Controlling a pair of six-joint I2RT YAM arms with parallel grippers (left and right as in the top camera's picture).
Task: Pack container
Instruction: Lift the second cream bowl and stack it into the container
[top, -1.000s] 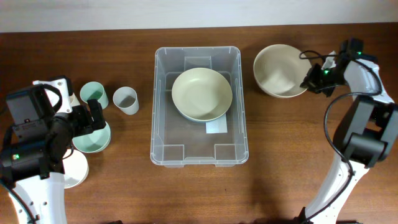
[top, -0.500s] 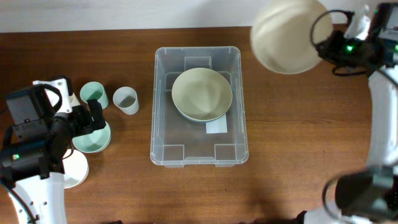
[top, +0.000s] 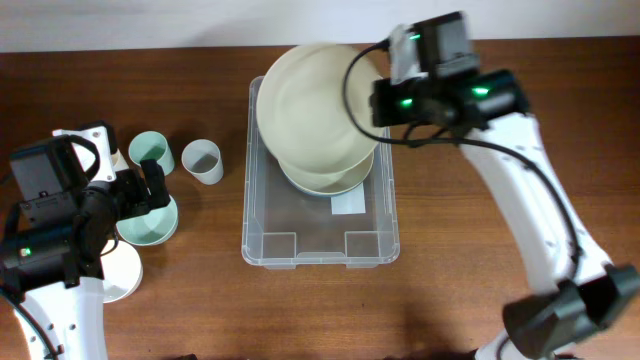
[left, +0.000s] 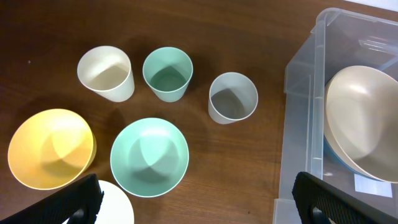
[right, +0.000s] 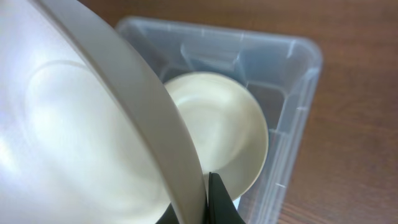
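Note:
The clear plastic container (top: 262, 222) stands mid-table with a cream bowl (top: 325, 182) inside it, also seen in the right wrist view (right: 221, 130). My right gripper (top: 378, 102) is shut on the rim of a second cream bowl (top: 310, 95), held tilted above the container's far end; it fills the left of the right wrist view (right: 81, 124). My left gripper (left: 193, 199) is open and empty, hovering over the table left of the container (left: 305, 124).
Left of the container are a grey cup (top: 203, 161), a mint cup (top: 150, 150), a mint bowl (top: 150, 225) and a white dish (top: 118, 275). The left wrist view also shows a cream cup (left: 106, 73) and a yellow bowl (left: 50, 148).
My right gripper has lifted the second cream bowl off the table at the right and carried it left, over the container. The left arm has not moved.

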